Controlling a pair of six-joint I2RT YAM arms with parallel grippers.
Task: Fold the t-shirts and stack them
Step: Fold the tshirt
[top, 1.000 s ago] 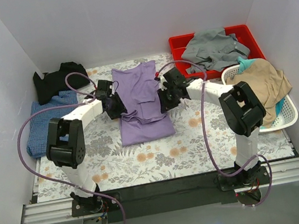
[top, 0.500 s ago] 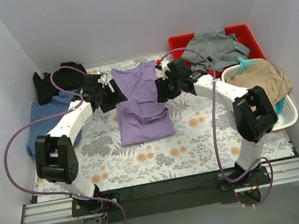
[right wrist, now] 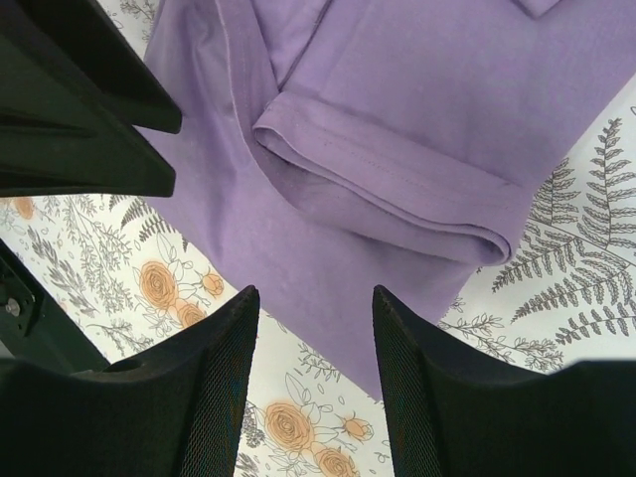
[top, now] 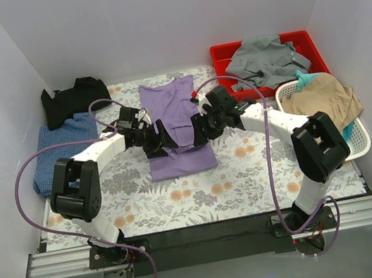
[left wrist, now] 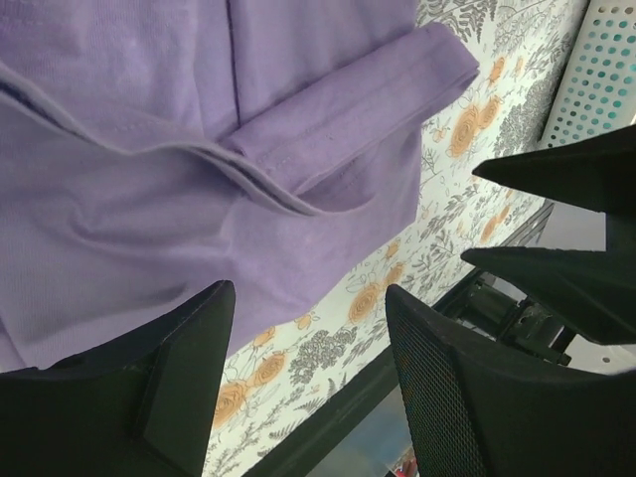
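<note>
The lilac-purple t-shirt lies mid-table with its sleeves folded in; it also shows in the left wrist view and the right wrist view. My left gripper is open and empty over the shirt's left side. My right gripper is open and empty over its right side. The black t-shirt is bunched at the back left. The blue checked t-shirt lies in front of it, at the table's left edge.
A red bin at the back right holds a grey garment. A white perforated basket at the right holds tan and teal cloth. The table has a floral cover.
Both arms have risen a little over the shirt. Both grippers now hang open over the folded lower part of the shirt.
</note>
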